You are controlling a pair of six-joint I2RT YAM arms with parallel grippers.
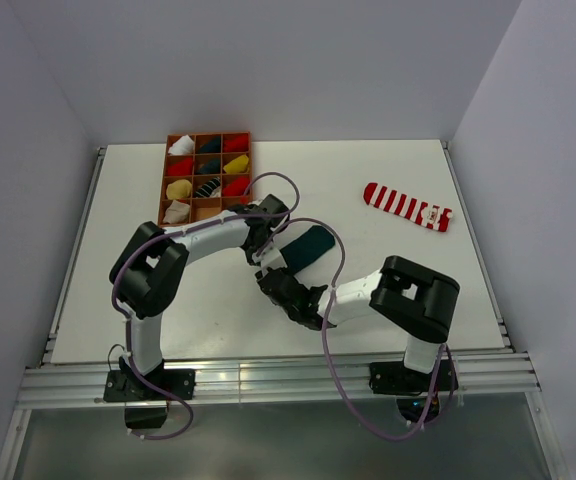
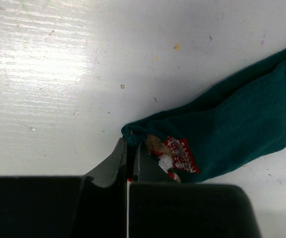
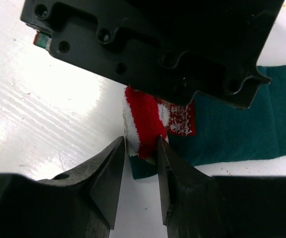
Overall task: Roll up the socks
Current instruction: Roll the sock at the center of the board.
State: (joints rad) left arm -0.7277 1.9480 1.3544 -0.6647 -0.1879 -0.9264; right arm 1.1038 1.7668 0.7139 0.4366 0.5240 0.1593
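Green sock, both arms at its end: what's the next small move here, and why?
Probably close the right gripper firmly on the red-and-white fold at the end of the dark green sock. Its fingers flank that fold, though a firm pinch isn't evident, while the left gripper is shut on the sock's edge, anchoring it for rolling.

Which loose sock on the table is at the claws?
The dark green sock, its end at the left claw's tips; the red-and-white striped sock lies alone, far right.
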